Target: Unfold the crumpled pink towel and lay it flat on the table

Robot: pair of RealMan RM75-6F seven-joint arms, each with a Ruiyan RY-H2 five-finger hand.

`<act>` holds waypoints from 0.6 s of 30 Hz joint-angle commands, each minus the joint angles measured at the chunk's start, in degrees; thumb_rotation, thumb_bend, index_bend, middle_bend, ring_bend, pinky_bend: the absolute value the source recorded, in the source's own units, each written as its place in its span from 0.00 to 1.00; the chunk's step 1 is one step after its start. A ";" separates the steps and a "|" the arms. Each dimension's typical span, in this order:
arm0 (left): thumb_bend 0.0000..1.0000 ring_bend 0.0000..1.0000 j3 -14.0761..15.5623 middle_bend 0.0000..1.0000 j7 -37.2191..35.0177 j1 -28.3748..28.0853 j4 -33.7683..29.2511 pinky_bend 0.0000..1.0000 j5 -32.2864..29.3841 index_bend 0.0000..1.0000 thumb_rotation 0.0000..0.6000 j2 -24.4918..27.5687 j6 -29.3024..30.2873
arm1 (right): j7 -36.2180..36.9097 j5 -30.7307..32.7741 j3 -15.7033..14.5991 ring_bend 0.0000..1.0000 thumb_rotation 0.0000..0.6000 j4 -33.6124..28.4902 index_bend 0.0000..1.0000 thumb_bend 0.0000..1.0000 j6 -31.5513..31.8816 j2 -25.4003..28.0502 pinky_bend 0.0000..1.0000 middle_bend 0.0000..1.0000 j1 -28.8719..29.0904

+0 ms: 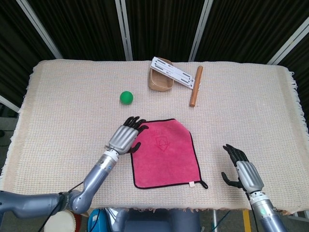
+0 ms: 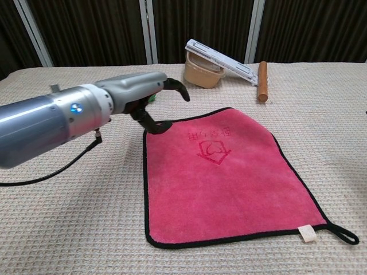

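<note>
Pink towel (image 1: 164, 152): spread open near the front edge of the table (image 1: 58, 111), between the two hands; its black-bound edges and hanging loop are seen lying on the woven cloth, with the far right corner folded under.
Step in hand: judged to be a reach across toward the far right corner to open it out, as that corner is still folded under.
How it should be done: the corner should be pinched, lifted and turned outward, so that no new crease is raised; the body of the towel should not be dragged.
Left hand (image 1: 126, 137): held over the towel's far left corner with fingers apart and slightly curled; nothing is gripped. Whether the fingertips touch the fabric cannot be told from either view.
Right hand (image 1: 243, 169): seen in the head view only, well to the right of the towel, fingers spread, nothing held.
Elsewhere: a green ball (image 1: 126, 97), a tan bowl (image 1: 159, 82) and a wooden rod (image 1: 195, 86) lie farther back.
</note>
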 commanded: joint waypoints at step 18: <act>0.51 0.00 -4.91 0.10 8.29 -19.15 23.83 0.01 -17.44 0.18 1.00 -15.95 -8.19 | 6.49 2.64 2.41 0.00 1.00 3.12 0.00 0.42 -3.21 0.77 0.00 0.00 0.62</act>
